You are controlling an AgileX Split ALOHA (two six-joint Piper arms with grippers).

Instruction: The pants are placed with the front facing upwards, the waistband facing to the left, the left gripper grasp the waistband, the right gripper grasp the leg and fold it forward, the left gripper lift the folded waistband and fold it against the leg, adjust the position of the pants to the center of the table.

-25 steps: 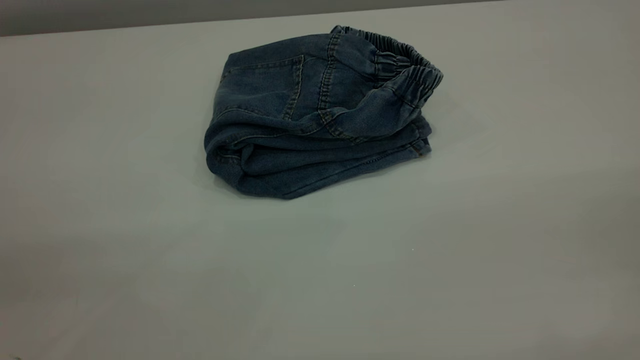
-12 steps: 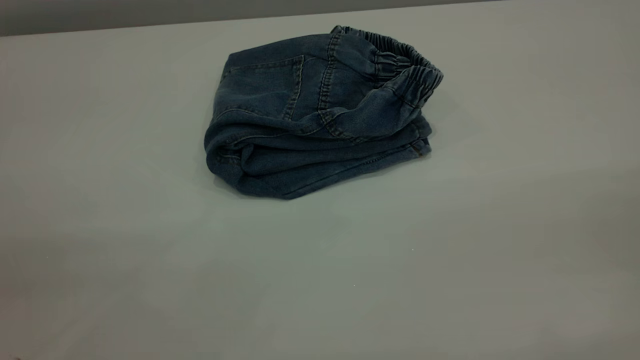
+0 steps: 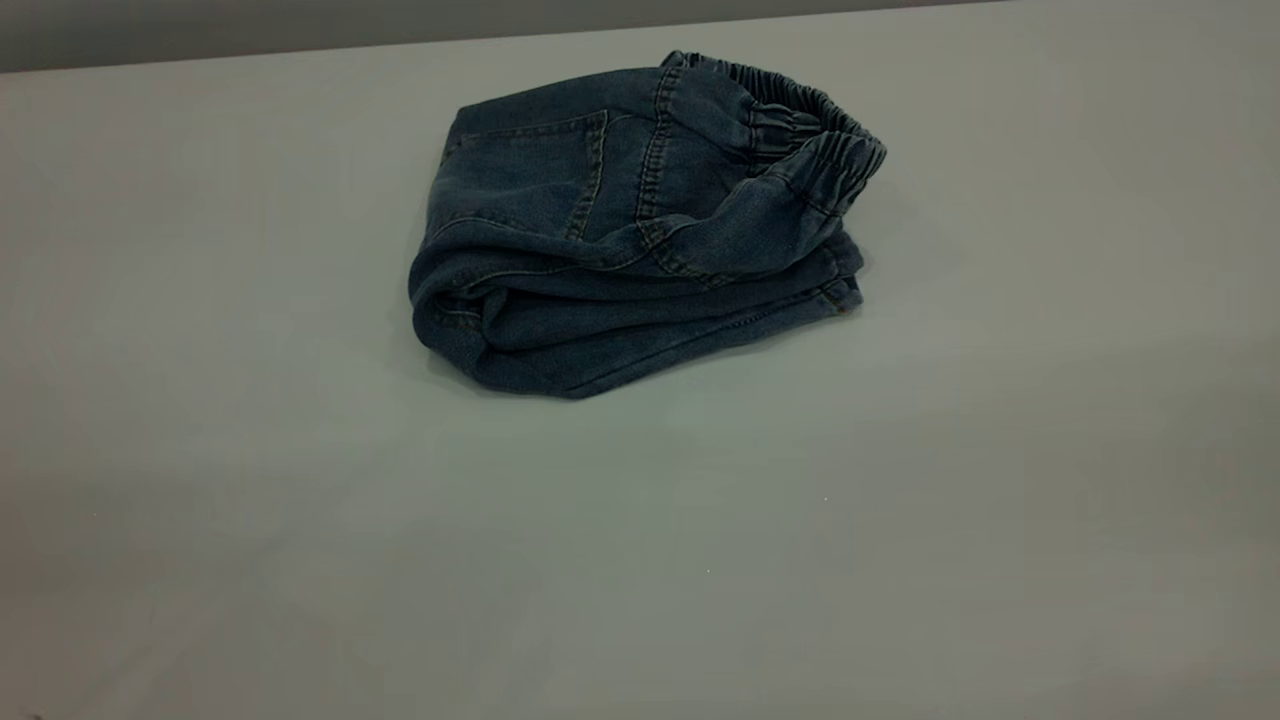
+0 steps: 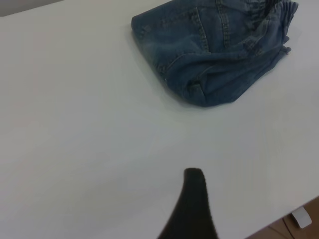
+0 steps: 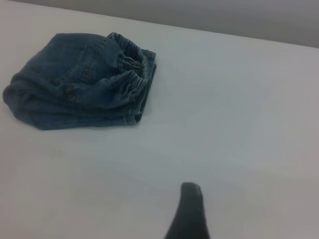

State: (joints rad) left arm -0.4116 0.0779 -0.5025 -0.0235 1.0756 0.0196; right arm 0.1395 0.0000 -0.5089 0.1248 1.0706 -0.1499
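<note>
1. The pants (image 3: pixel 630 225) lie as a folded bundle on the table (image 3: pixel 300 520), set toward its far edge in the exterior view and not plainly at its middle; nothing touches them.
2. The waistband (image 3: pixel 815 135) sits on top at the bundle's right, gaping open in a loose arch. Risk: the elastic may spring and let the top layer slide off the leg (image 3: pixel 640 345) beneath it.
3. The fold at the bundle's left end is thick and rounded. Risk: a push from one side may roll the layers apart instead of shifting the bundle whole.
4. Judged from the layout, folding looks done and centring may remain. Risk: a pinch on only the top layer would lift it and undo the fold.
5. The left claw (image 4: pixel 192 206) hovers over bare table, well apart from the pants; one finger shows, so I cannot tell whether it is open or closed.
6. The right claw (image 5: pixel 189 211) likewise hangs over bare table, well apart from the pants; its state cannot be told either.
</note>
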